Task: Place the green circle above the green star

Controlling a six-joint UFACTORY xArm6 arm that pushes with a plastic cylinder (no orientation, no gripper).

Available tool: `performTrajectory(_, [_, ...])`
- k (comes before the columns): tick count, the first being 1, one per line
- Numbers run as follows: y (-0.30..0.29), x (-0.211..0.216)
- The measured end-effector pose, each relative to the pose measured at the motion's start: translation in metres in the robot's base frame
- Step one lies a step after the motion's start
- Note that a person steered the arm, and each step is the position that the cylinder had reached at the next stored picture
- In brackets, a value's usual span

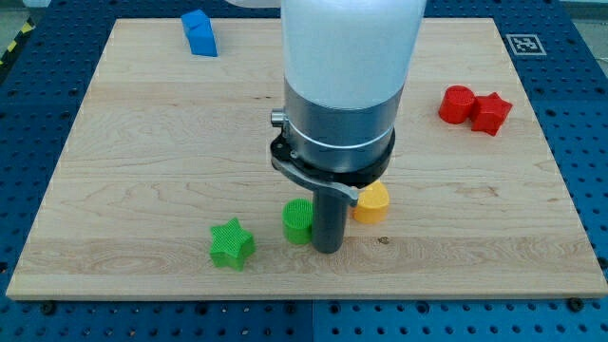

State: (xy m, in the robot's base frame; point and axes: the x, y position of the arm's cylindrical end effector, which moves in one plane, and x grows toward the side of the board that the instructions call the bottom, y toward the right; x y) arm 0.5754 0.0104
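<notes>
Near the view's bottom centre, the rod's tip (328, 249) rests on the wooden tabletop (142, 152), just right of the green circle (298, 221) & nearly touching it. Green star (231, 243) sits to the lower left of the circle, a small gap btwn them. Yellow block (370, 202) (partly hidden by the rod) is just right of the tip. No pincer on this arm, only the rod. Blue block (199, 32) lies at top left; red cylinder (458, 104) & red star (491, 112) touch at upper right.
</notes>
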Motion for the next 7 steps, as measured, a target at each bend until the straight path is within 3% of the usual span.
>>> performTrajectory(2, [-0.048,-0.017])
performTrajectory(7, [-0.036,-0.048])
